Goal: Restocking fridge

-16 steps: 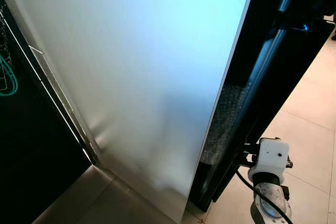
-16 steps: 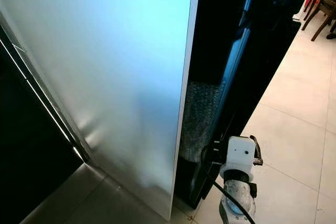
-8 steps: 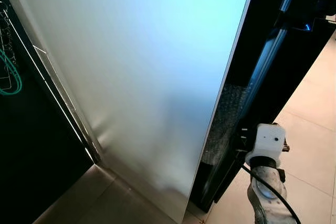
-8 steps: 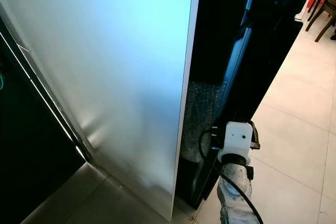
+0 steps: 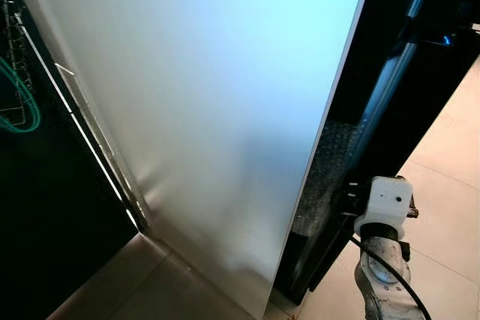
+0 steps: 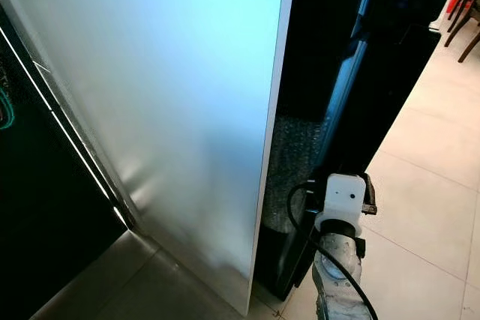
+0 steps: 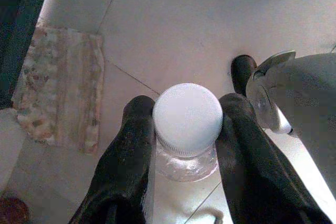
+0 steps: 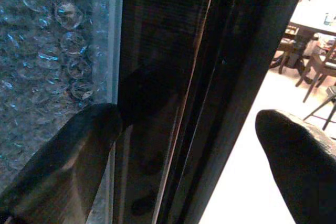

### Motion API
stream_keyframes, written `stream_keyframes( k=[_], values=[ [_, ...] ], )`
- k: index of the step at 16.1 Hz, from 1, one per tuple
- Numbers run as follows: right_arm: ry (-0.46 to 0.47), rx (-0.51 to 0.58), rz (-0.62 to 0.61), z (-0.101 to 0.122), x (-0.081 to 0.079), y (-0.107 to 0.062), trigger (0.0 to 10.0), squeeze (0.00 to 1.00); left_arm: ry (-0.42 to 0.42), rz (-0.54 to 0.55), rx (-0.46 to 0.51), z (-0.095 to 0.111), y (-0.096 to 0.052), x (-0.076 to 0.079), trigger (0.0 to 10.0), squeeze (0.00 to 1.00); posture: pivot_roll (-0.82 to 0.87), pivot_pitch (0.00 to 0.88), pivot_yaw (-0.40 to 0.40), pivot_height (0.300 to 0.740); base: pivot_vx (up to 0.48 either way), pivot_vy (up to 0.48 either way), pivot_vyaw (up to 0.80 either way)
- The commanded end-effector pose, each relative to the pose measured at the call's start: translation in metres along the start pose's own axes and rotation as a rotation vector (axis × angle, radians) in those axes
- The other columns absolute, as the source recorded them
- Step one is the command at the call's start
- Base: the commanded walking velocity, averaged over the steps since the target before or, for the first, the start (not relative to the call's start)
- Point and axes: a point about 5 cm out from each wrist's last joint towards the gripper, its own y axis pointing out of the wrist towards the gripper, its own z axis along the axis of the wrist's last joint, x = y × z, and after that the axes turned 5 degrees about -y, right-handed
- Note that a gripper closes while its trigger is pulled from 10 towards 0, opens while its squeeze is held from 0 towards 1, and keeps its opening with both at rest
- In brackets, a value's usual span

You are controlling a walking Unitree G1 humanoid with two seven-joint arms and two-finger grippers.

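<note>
The right pincer (image 8: 184, 145) is at the edge of the dark fridge door (image 6: 352, 103), well above the tiled floor (image 6: 420, 207). Its two black fingers (image 8: 68, 156) are wide apart, and the edge of the door stands between them. One finger is on the side of the bubble wrap (image 8: 47, 51) that covers the inside of the door, and the other finger is on the outer side, where the room is bright. It is not clear whether either finger touches the door. Far behind this pincer, on the bright side, some chairs (image 8: 310, 72) and a desk (image 8: 315, 22) can be seen.

In the head views the white wrist of the right arm (image 5: 384, 204) is just beside the lower part of the door, with a black cable running along the arm. To the left of this pincer stands a big frosted panel (image 5: 217, 110) lit in pale blue, and further left is a dark area outside the fridge with some wire and a green loop on it.

The left pincer (image 7: 186, 129) is clamped on a clear bottle (image 7: 186, 158) with a white cap (image 7: 187, 119). The fingers press the neck from both sides, just under the cap. Below this pincer are the pale floor tiles and a small patterned mat (image 7: 63, 87) lying near it.
</note>
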Motion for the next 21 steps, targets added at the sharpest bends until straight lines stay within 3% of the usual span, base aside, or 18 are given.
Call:
stream_keyframes(
  k=[1,6,13,15,17,18,21],
  values=[
    [-0.014,0.022,-0.111,0.003,0.022,0.004,10.0,0.0,0.012,0.002,-0.025,-0.005,-0.001,-0.004,10.0,0.0,-0.01,0.0,-0.001,0.74,0.0,0.0,0.0],
    [-0.034,0.009,-0.184,0.0,0.039,0.0,10.0,0.0,0.022,-0.002,-0.025,-0.005,-0.001,-0.004,10.0,0.0,-0.01,0.0,0.003,0.74,0.0,0.0,0.0],
    [-0.095,-0.08,-0.385,-0.024,0.095,-0.017,10.0,0.0,0.039,-0.009,-0.025,-0.005,-0.001,-0.005,10.0,0.0,-0.03,0.0,0.013,0.74,0.0,0.0,0.0],
    [-0.06,-0.154,-0.442,-0.04,0.11,-0.024,10.0,0.0,0.042,-0.011,-0.025,-0.005,-0.001,-0.004,10.0,0.0,-0.03,0.0,0.01,0.74,0.0,0.0,0.0],
    [0.046,-0.284,-0.516,-0.07,0.123,-0.037,10.0,0.0,0.043,-0.014,-0.022,-0.004,-0.001,-0.003,10.0,0.0,-0.03,0.0,0.008,0.74,0.0,0.0,0.0],
    [0.046,-0.373,-0.556,-0.091,0.131,-0.048,10.0,0.0,0.045,-0.016,-0.022,-0.004,-0.001,-0.003,10.0,0.0,-0.03,0.0,0.006,0.74,0.0,0.0,0.0],
    [0.046,-0.504,-0.604,-0.119,0.138,-0.069,10.0,0.0,0.039,-0.017,-0.022,-0.003,0.0,-0.002,10.0,0.0,-0.02,0.0,0.001,0.74,0.0,0.0,0.0]
  ],
)
